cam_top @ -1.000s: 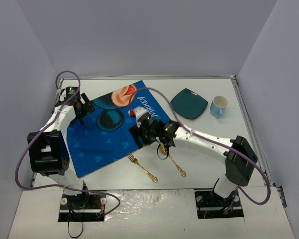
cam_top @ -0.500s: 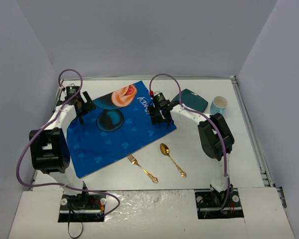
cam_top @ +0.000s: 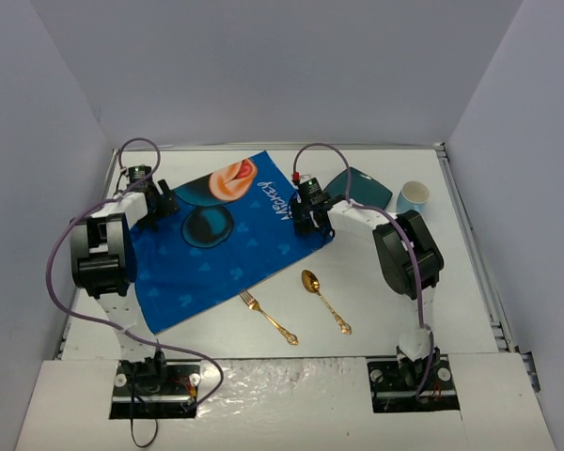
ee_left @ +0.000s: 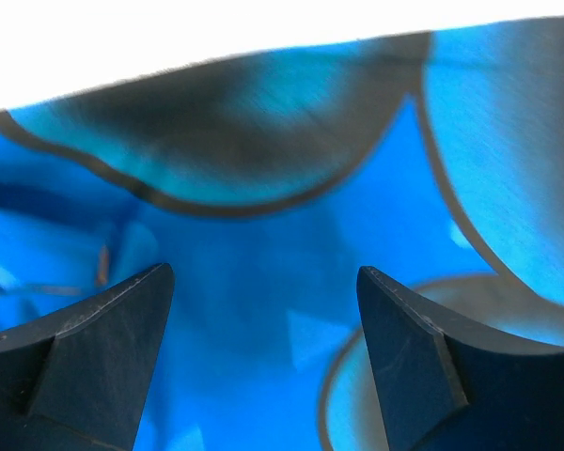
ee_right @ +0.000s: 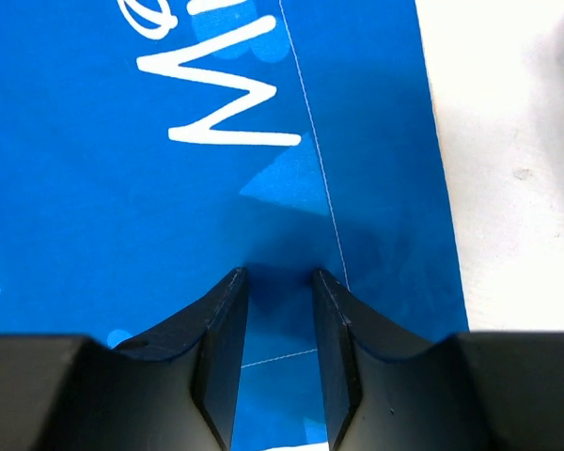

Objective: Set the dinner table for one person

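Dinner table (cam_top: pixel 216 329): large, flat, white, rectangular top; level; metal edge strip seen along far and right sides; bounded by grey walls.

A blue placemat (cam_top: pixel 226 254) lies mostly flat, turned at an angle, with white lettering near its far right edge and dark round shapes plus an orange patch toward its far edge. A gold fork (cam_top: pixel 269 319) lies just off the near edge of the placemat. A gold spoon (cam_top: pixel 327 305) lies to the right of the fork, roughly parallel and apart from it. A dark teal square plate (cam_top: pixel 368 193), partly hidden, sits right of the placemat. A light blue cup (cam_top: pixel 413 198) stands upright right of the plate, not touching it. Grey walls (cam_top: pixel 263 75) enclose the scene.
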`<action>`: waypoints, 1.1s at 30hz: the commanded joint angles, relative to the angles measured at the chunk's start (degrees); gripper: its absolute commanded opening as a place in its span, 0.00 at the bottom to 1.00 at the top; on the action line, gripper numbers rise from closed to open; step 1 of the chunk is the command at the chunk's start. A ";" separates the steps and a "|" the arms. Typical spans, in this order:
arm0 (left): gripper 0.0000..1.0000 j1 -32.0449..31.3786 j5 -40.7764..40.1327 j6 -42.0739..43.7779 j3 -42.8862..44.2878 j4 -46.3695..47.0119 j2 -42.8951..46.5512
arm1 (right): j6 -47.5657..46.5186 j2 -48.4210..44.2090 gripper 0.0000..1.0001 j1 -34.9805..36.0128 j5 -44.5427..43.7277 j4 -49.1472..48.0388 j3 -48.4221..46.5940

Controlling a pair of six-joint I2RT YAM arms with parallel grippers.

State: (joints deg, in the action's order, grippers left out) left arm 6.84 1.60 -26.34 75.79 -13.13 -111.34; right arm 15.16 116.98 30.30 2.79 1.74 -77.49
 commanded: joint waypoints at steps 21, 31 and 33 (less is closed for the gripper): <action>0.85 7.20 -15.49 2.57 12.18 -8.37 5.85 | -1.02 -8.47 0.30 -2.12 -0.61 -0.77 3.83; 0.88 3.80 -12.64 -2.48 -1.38 -5.64 8.34 | -1.76 -7.17 0.39 -1.73 -0.86 -0.20 -0.55; 0.88 3.87 -12.75 -3.33 -2.90 -5.36 7.34 | -1.80 -5.19 0.40 -1.57 -1.09 -0.17 -1.63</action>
State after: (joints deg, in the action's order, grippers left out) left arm 10.02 -11.35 -26.19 75.07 -20.56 -103.41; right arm 14.23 110.82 28.49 3.10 1.75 -74.69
